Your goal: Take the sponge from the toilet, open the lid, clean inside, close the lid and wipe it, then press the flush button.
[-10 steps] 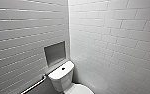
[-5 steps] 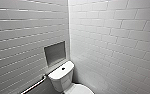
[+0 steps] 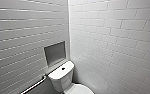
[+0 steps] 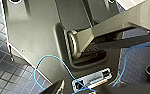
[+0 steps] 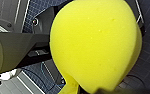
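A grey recessed niche (image 3: 55, 53) sits in the left tiled wall (image 3: 18, 37), a metal grab bar (image 3: 34, 85) below it.

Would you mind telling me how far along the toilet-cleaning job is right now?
Done: the sponge is off the toilet, gripped in the right tool. In hand: just carrying it. Left: the lid looks down and nothing touches the flush button; whether the inside was cleaned cannot be told.
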You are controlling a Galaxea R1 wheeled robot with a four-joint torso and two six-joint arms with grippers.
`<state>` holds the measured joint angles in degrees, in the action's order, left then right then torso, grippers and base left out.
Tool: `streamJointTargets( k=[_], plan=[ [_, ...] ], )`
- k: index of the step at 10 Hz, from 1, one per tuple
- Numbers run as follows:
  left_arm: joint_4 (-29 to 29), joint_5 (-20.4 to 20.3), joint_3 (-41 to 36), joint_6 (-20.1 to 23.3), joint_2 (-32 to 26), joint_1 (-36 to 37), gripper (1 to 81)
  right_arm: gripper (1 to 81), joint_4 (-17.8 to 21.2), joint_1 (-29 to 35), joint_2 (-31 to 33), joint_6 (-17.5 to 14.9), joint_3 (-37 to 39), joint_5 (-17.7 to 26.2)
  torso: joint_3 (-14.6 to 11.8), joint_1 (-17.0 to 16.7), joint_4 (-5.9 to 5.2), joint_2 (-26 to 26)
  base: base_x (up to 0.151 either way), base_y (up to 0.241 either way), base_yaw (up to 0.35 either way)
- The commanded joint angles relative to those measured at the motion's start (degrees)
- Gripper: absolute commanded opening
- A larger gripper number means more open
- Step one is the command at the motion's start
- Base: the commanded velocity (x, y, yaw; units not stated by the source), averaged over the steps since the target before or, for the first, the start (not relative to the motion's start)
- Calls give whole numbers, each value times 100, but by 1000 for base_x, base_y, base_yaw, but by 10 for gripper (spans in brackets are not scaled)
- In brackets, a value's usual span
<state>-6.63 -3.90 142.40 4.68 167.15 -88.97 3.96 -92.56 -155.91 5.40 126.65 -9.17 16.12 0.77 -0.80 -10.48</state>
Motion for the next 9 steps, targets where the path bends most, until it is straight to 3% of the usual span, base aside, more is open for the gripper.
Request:
streamJointTargets(
  k=[1,3,9],
  plan=[
    [-14,320,-89,50,-40,138,811,10,34,101,92,-13,-80,310,0,0,0,0,0,0,0],
    [-14,294,-89,50,-40,138,811,10,52,93,92,-13,-72,249,0,0,0,0,0,0,0],
    [-13,276,-107,50,-49,138,811,10,52,84,92,-13,-71,240,-2,-9,0,2,83,0,0]
  ],
)
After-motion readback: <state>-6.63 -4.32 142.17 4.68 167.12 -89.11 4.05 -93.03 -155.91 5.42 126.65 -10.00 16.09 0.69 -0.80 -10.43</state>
